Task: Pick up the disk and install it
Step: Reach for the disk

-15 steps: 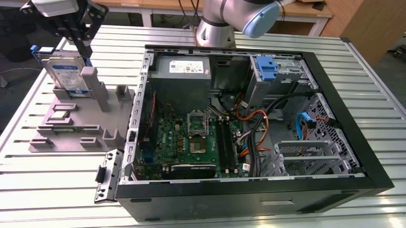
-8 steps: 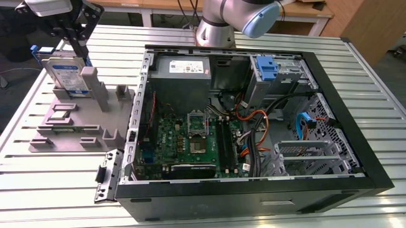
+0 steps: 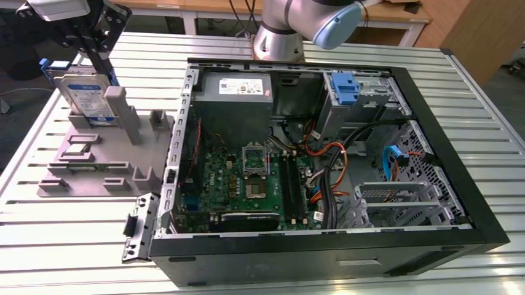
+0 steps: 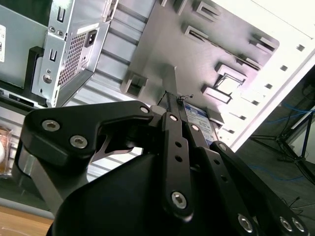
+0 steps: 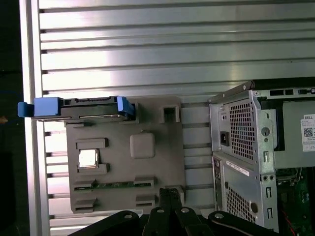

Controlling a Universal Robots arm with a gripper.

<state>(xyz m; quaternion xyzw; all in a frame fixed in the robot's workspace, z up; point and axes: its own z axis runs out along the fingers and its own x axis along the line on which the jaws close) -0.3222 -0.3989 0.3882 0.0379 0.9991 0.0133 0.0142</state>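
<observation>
The disk is a flat silver hard drive with a white-and-blue label and a blue plastic bracket round its edges. It's standing on edge in a slot at the far end of the grey holder, on the exterior view's left of the open PC case. The gripper hangs just above the disk, fingers pinched together with nothing between them.

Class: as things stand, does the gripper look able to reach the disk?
Likely yes: the gripper hangs close over the disk, which stands upright in the grey holder outside the computer case, its top edge uncovered.
</observation>
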